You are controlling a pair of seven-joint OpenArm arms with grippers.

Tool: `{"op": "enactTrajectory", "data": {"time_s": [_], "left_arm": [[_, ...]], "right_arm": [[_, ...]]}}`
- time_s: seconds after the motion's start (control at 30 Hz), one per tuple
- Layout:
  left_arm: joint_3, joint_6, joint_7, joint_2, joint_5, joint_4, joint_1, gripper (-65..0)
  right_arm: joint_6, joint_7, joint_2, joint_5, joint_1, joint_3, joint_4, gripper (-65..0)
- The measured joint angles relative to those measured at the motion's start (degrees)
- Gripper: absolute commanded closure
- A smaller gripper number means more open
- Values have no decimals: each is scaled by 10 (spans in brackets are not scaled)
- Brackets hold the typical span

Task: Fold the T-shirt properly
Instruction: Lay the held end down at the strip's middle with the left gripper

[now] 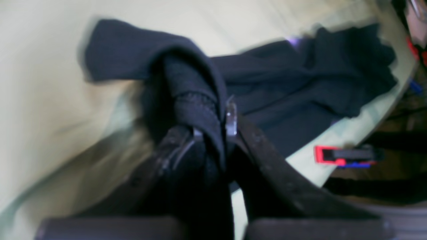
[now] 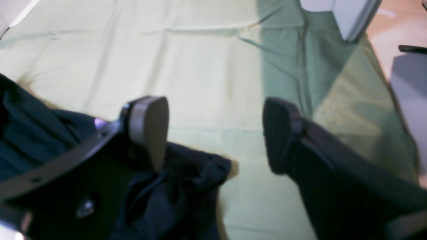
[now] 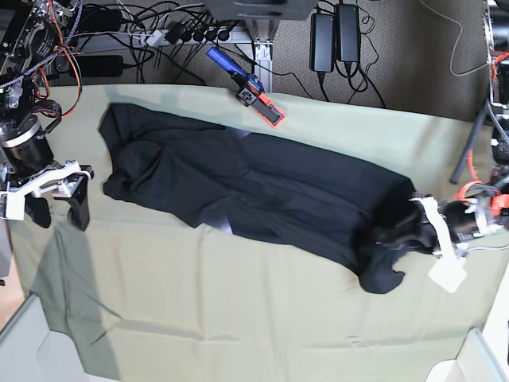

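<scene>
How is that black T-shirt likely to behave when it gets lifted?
Likely floppy: the T-shirt bends and droops over the left gripper. It probably won't roll, lying in a flattened strip. Its loose wrinkles suggest it may bunch up.

Grips one end of the black T-shirt in the left gripper, with fabric bunched around the fingertips. From there, extends in a long, wrinkled band over the pale green cloth toward the right gripper, ending near it but apart. Hangs open at the right gripper, fingers spread. Between the two grippers, shows a purple patch along one shirt edge and, near the opposite edge, a blue, black and red device.
</scene>
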Motion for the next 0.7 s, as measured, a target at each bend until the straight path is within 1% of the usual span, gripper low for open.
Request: {"op": "enactTrajectory", "data": {"time_s": [0.1, 0.17, 0.27, 0.43, 0.6, 0.7], "left_arm": [[46, 0, -17, 47, 25, 1, 0, 0], [74, 0, -18, 78, 38, 1, 0, 0], [115, -1, -15, 112, 75, 1, 0, 0], [158, -1, -20, 138, 93, 1, 0, 0], [161, -1, -30, 175, 121, 1, 0, 0], [161, -1, -30, 184, 129, 1, -1, 0]], "right_arm": [[0, 0, 0, -2, -1, 0, 0, -439], [0, 0, 0, -2, 0, 0, 0, -439], [0, 1, 0, -2, 0, 0, 0, -439], [0, 2, 0, -2, 0, 0, 0, -439], [0, 2, 0, -2, 0, 0, 0, -439], [0, 2, 0, -2, 0, 0, 0, -439]]}}
